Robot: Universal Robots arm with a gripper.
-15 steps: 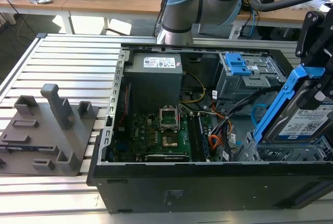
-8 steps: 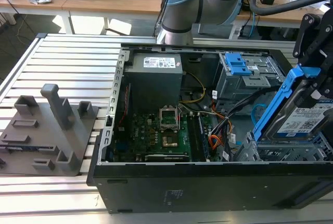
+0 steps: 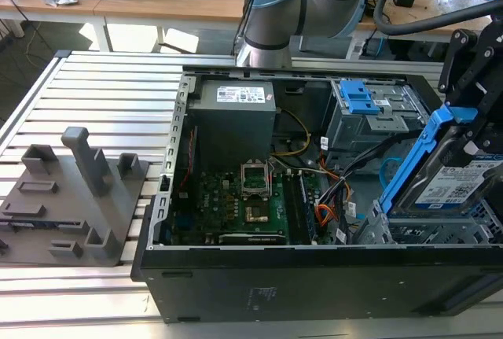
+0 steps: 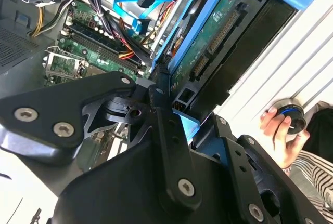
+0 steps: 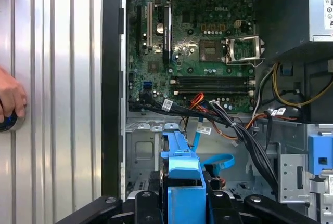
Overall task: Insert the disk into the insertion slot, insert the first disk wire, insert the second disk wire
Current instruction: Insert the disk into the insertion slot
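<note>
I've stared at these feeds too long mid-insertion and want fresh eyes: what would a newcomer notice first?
The disk in its bright blue carrier catches the eye first. The gripper holds it tilted over the insertion slot, at the exterior view's right end of the open computer case. Next comes a person's hand, fingers on a round knob on the ribbed table beside the case in the second wrist view.

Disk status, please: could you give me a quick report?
Hand shut on the disk. Disk tilted above the insertion slot, not seated. Light-blue cable loops nearby.
</note>
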